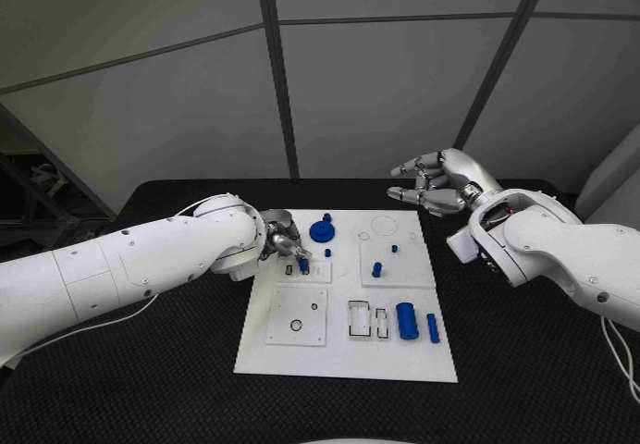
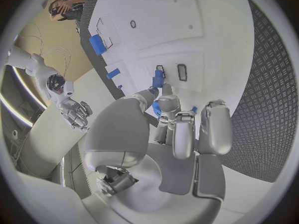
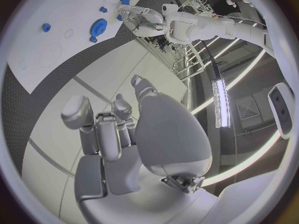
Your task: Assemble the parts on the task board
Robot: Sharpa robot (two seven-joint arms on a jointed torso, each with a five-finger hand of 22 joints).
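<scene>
The white task board (image 1: 344,356) lies in the middle of the black table. My left hand (image 1: 283,242) is over its back left part and pinches a small blue piece (image 1: 304,265) (image 2: 159,78) between thumb and fingers (image 2: 167,90), right at a small rectangular slot (image 2: 160,69). Just behind it on the board is a blue gear (image 1: 322,229) (image 3: 98,26). Two short blue pegs (image 1: 376,269) stand near the board's middle. A thick blue cylinder (image 1: 407,320) (image 2: 97,44) and a thin one (image 1: 434,327) lie to the front right. My right hand (image 1: 434,190) (image 3: 124,134) hovers off the board's back right corner, holding nothing.
A second rectangular slot (image 2: 182,72) lies beside the one under the piece. Square inset plates with a ring (image 1: 296,324) and frames (image 1: 360,317) cover the board's front half. Black table (image 1: 160,370) surrounds the board on all sides.
</scene>
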